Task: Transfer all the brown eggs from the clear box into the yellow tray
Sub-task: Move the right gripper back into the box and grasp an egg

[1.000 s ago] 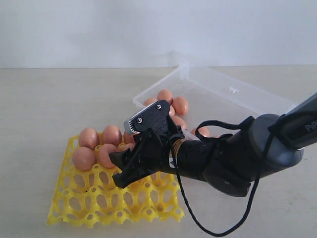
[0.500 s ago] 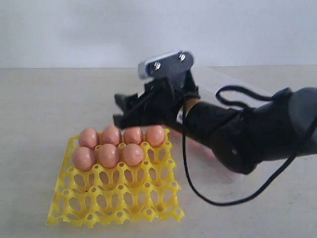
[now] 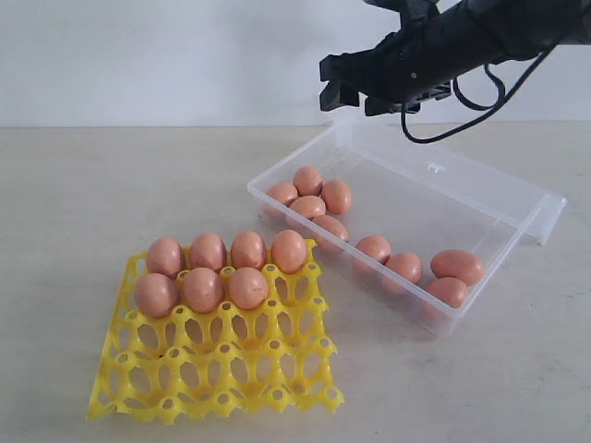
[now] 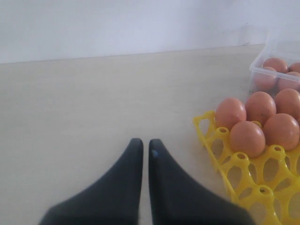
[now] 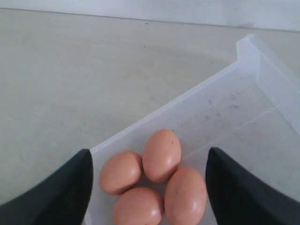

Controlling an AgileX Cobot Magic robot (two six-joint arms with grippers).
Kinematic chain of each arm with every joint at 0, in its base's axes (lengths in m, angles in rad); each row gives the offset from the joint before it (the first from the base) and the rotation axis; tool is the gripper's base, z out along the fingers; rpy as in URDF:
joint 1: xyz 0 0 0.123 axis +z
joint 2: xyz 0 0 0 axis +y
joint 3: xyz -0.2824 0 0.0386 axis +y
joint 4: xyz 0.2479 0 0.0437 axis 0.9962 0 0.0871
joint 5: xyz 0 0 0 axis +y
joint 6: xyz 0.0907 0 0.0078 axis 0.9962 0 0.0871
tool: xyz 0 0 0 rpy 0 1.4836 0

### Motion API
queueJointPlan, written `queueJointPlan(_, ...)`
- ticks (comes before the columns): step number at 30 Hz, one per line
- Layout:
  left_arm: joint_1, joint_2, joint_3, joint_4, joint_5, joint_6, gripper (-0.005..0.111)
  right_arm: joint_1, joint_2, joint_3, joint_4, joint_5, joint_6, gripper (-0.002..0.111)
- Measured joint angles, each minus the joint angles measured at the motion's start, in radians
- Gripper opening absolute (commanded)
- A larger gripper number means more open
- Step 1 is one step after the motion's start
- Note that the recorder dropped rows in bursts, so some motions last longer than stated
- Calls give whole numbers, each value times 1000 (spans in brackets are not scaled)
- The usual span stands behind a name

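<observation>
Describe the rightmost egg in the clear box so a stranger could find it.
Look at the clear box right of the yellow tray. Of the four at its right end, this brown egg is farthest right and, unlike its neighbours, lies sideways.

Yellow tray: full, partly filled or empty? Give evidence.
Partly filled: yellow tray holds seven brown eggs in far cups; nearer cups stand empty.
</observation>
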Motion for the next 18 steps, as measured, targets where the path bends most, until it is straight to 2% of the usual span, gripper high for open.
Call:
queueJointPlan(5,0,0,0,0,0,0,4,-1,114,-117,-5,78,-48,61)
queueJointPlan(13,0,0,0,0,0,0,4,-2,231,-127,-151,123,-28,61)
queueJointPlan(18,0,0,0,0,0,0,4,-2,257,-127,-167,108,-20,61)
